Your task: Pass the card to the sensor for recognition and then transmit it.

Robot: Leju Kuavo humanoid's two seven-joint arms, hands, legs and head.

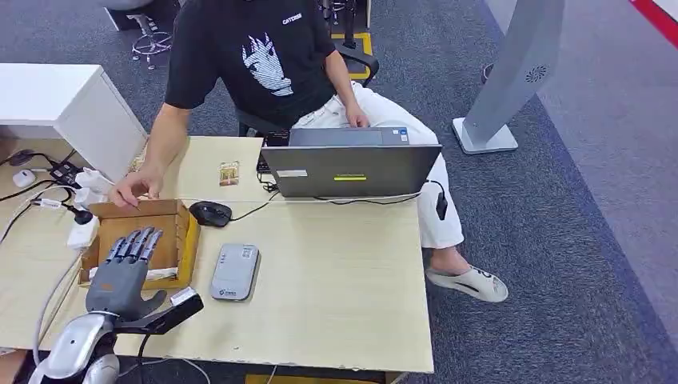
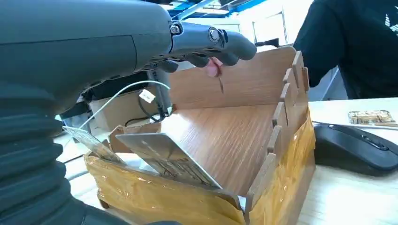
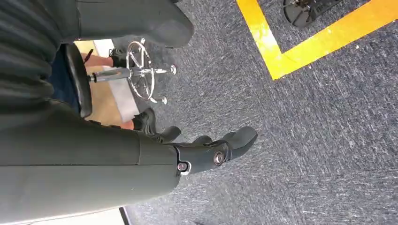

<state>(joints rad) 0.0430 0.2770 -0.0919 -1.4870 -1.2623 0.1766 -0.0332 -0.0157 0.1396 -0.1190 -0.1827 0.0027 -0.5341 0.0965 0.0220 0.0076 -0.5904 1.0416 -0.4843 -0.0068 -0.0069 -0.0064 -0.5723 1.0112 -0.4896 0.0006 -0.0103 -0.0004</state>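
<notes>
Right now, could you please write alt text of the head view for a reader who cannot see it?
The robot's left hand hovers open above a wooden box on a light table. A grey sensor lies right of the box, beside a black mouse. A seated person's hand touches the box's far edge, next to a laptop.

small white word, too blurred to read, on person's black t-shirt [image 1: 272,48]

bright even indoor light | soft shadows | wrist views slightly blurred
</notes>
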